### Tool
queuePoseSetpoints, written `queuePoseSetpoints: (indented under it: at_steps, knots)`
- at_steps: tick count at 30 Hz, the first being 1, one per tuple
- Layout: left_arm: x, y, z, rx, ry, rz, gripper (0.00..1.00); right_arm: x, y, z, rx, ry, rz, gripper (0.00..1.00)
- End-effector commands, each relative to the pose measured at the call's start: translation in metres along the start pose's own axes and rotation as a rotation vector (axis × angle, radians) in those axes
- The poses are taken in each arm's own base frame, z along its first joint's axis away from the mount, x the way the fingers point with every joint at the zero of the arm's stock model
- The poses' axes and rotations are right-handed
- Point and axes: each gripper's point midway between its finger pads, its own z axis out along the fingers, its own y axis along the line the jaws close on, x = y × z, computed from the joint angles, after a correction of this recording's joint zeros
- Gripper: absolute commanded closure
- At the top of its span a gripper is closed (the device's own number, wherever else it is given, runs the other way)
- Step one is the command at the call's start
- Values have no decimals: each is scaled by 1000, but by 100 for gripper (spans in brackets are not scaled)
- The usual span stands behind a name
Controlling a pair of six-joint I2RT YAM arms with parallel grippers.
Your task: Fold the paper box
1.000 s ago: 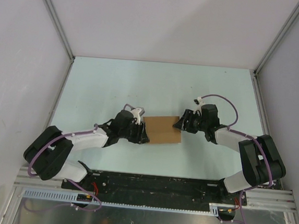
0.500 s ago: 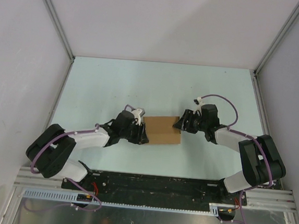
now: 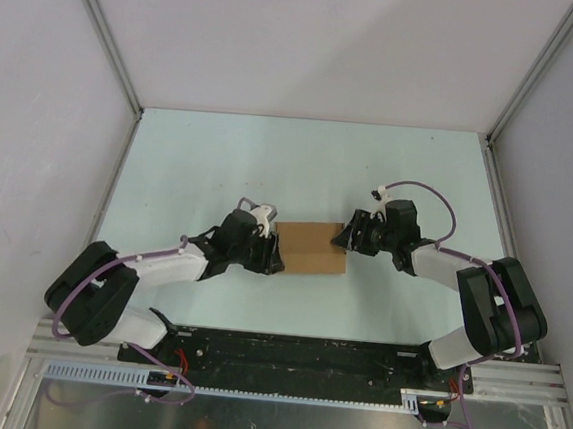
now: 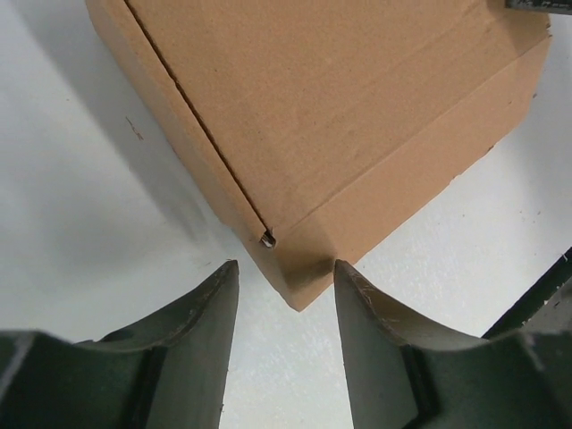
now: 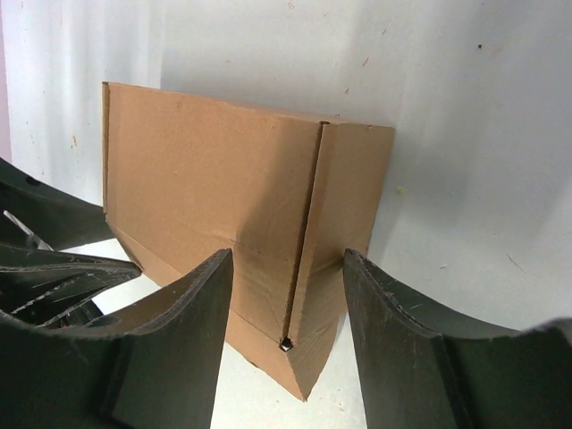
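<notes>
Gripper on the left arm [image 3: 271,256]: it sits low on the table [image 3: 221,159] at the left end of the paper box [image 3: 312,247]. Its jaws are partly apart. A bottom corner of the box pokes into the gap, neither finger [image 4: 201,340] visibly touches it, and nothing is held.
Likely reason: it seems posted as a stop, so the box cannot slide left under a push from the other side.
Paper box: it lies near the middle of the table, somewhat closer to the near edge, flat on a broad face. It already looks like a closed rectangular shape, with a flap seam running down to the left corner.
Gripper on the right arm [image 3: 345,238]: it is at the box's far right corner, its fingers [image 5: 402,349] flanking the upright end edge. Whether they pinch or only bracket it cannot be told.
Likely reason: squaring or pressing the end panel home.
Stage: judged late, with only the flaps left to seat.
</notes>
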Motion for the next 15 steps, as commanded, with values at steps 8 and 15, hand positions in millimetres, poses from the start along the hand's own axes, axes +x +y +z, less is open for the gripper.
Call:
queuePoseSetpoints:
  at_steps: [8, 15]
  knots:
    - [-25, -11, -15, 11, -70, 54, 45, -24, 12, -4, -40, -56, -33, 39]
    - [-39, -17, -30, 8, -105, 75, 43, -38, 14, -17, -50, -87, -57, 35]
